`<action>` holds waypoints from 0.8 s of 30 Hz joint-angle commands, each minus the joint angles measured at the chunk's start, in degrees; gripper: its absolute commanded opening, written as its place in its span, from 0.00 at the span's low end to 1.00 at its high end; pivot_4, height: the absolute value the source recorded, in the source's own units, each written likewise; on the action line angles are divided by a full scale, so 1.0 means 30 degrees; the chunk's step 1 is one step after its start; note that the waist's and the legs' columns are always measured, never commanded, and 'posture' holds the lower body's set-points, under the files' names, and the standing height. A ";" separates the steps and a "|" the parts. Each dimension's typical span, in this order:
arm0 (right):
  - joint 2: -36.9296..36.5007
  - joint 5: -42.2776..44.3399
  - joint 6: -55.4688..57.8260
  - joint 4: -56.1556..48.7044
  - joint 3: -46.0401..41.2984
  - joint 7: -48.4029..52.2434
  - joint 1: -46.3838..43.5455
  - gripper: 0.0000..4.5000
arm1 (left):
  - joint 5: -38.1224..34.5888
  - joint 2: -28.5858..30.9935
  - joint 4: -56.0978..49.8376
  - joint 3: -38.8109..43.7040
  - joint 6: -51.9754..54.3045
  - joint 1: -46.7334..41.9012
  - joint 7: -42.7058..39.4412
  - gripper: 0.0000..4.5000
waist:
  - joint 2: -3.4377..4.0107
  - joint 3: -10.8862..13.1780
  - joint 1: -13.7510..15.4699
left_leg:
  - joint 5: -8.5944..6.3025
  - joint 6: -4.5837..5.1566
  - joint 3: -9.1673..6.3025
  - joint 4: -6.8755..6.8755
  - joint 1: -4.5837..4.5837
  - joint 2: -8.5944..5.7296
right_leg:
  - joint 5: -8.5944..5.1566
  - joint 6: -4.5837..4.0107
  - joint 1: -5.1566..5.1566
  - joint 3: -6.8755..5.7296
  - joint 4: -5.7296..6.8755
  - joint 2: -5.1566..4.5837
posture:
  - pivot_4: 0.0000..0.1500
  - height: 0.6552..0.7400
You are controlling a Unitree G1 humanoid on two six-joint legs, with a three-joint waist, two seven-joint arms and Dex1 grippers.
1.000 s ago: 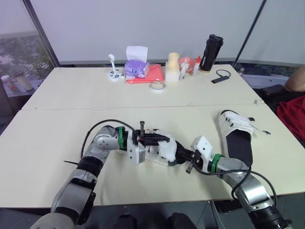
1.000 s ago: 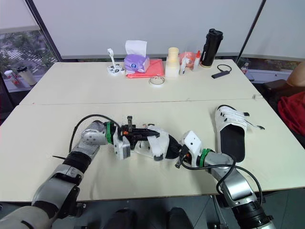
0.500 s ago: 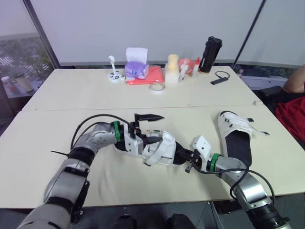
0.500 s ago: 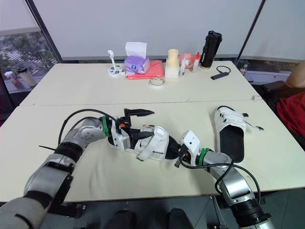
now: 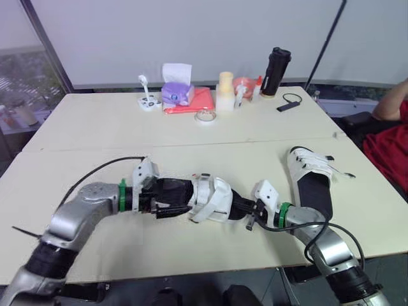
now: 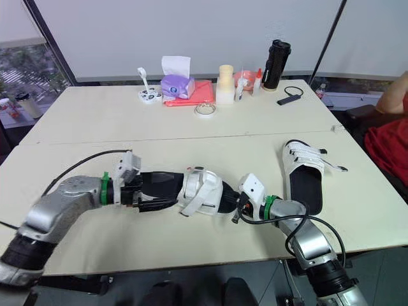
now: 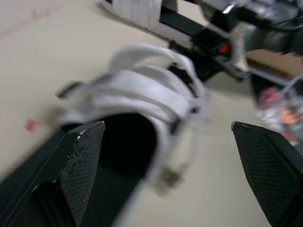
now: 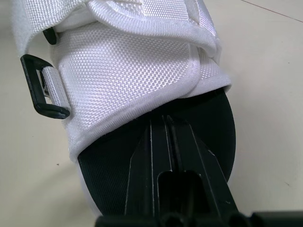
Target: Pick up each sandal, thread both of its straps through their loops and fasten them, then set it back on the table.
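1. Head views: the sandal point(image 5: 210, 199) you are working on lies on the desk point(image 5: 191, 134) near its front edge, between the two arms. Its heel is toward the left gripper point(image 5: 183, 199) and its toe toward the right gripper point(image 5: 242, 208). The second sandal point(image 5: 310, 178) lies well apart on the robot's right, with one strap end sticking out. Expect both to be light, with a flat black sole that should flex a little and soft white straps that flop once released.

2. Left wrist view: the left jaws stand wide and grip nothing. One finger point(image 7: 78, 161) is over the black sole at the heel end and the other is out over the desk. The straps point(image 7: 142, 92) arch over the sole. Take the sole by its edges here, because the straps would likely give under a squeeze.

3. Right wrist view: the right jaws are closed together with their tips on the black footbed point(image 8: 203, 132) at the toe, just under the front strap point(image 8: 137, 71). You can see nothing pinched between them. The strap's coarse weave should not be slippery. The black loop point(image 8: 42, 87) at the side looks small and stiff, and a tab runs through it. For threading, pinch a strap's free end, not the loop.

4. Writing: no brand, label or lettering can be read on either sandal.
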 commanded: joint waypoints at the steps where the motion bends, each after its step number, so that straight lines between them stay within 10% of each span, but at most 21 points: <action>1: -0.0266 -0.0915 0.0557 0.1312 0.0603 0.0173 0.0575 0.00 | -0.1245 0.1093 -0.2022 0.1031 0.1517 0.1058 -0.0588 0.99 | -0.0002 0.0000 0.0005 | 0.0000 0.0000 0.0000 0.0000 -0.0002 0.0000 | -0.0004 -0.0008 0.0000 0.0001 -0.0006 0.0001 | 1.00 1.00; 24: 0.0010 -0.0903 0.1097 0.0927 0.0360 -0.0219 0.0620 0.00 | 0.3328 -0.1760 0.0293 -0.3513 -0.0841 -0.0799 -0.2269 0.99 | -0.0001 -0.0010 0.0034 | -0.0003 -0.0005 0.0028 -0.0018 -0.0013 -0.0004 | -0.0072 -0.0136 0.0001 0.0015 -0.0090 -0.0006 | 1.00 1.00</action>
